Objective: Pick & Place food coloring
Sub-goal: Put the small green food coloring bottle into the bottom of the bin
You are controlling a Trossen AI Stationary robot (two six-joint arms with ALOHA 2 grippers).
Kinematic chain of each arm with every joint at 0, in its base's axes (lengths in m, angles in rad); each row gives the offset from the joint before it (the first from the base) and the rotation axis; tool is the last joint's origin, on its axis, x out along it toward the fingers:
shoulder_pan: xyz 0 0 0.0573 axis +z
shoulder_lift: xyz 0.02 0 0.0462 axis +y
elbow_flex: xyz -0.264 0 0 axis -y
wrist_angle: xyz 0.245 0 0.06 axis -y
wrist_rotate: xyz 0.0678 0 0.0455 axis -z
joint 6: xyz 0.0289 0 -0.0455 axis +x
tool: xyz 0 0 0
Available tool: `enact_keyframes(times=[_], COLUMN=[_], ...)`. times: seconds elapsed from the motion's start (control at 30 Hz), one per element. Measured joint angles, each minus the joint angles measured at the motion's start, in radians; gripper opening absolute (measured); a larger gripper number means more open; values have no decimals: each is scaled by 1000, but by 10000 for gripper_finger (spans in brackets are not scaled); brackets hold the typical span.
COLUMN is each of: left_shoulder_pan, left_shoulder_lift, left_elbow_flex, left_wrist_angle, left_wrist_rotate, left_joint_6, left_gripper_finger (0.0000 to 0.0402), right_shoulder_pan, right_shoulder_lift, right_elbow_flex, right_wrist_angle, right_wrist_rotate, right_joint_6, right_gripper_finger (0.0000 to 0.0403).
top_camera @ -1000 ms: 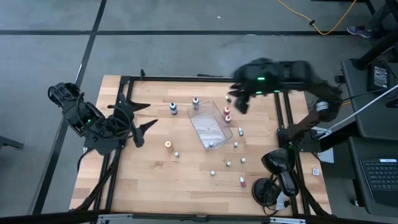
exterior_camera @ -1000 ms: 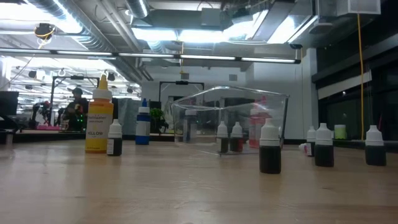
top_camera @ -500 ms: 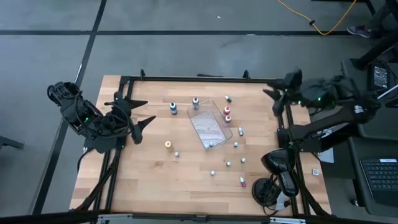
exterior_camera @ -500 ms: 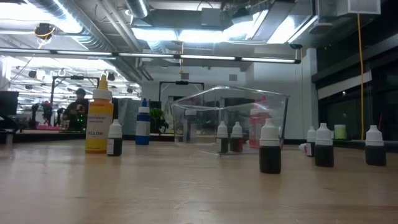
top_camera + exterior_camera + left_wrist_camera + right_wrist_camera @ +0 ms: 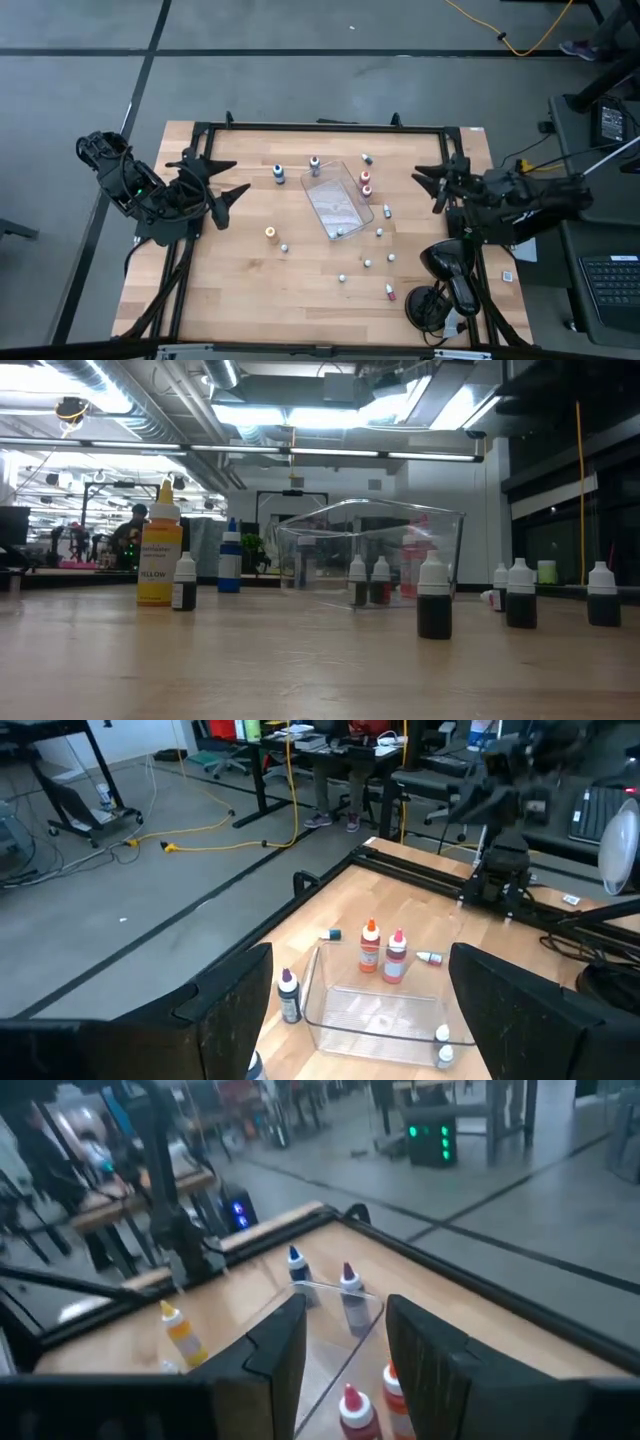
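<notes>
Several food coloring bottles stand on their bases across the wooden table: a blue one (image 5: 279,174), a dark one (image 5: 314,163), an orange and a red one (image 5: 366,183) beside the clear tray (image 5: 337,205), and a yellow one (image 5: 270,233). Small white-capped ones (image 5: 367,263) are scattered nearer the front. A few tiny bottles sit inside the tray (image 5: 368,580). My left gripper (image 5: 240,179) hangs open over the table's left part, pointing at the tray. My right gripper (image 5: 426,188) hangs open at the table's right edge, pointing left toward the bottles, with nothing between its fingers (image 5: 280,1350).
A black metal frame (image 5: 320,126) runs around the table's edges. A dark lamp-like device and cables (image 5: 447,275) sit at the right front corner. Bare wood lies between the tray and my left gripper and along the front edge.
My right gripper has drawn back from above the orange and red bottles by the tray toward the table's right edge, sinking as it went, and has tipped toward level, now pointing left. The bottles and the tray have stayed in place.
</notes>
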State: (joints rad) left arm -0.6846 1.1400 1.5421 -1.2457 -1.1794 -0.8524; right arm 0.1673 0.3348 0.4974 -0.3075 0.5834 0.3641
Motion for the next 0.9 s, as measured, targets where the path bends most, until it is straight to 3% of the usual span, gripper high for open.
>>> enact_keyframes(times=[0.37, 0.63, 0.9], left_shoulder_pan=[0, 0, 0], left_shoulder_lift=[0, 12, 12], left_elbow_flex=[0, 0, -70], left_wrist_angle=[0, 1, 0], left_wrist_rotate=[-8, -8, -6], left_joint_6=[-28, -34, -143], left_gripper_finger=[297, 296, 297], right_shoulder_pan=[0, -5, -5], right_shoulder_lift=[-334, -333, -333], right_elbow_flex=[-283, -323, -329], right_wrist_angle=[81, 37, -93], right_wrist_rotate=[45, 129, 193], right_joint_6=[23, -4, 43], right_gripper_finger=[142, 142, 142])
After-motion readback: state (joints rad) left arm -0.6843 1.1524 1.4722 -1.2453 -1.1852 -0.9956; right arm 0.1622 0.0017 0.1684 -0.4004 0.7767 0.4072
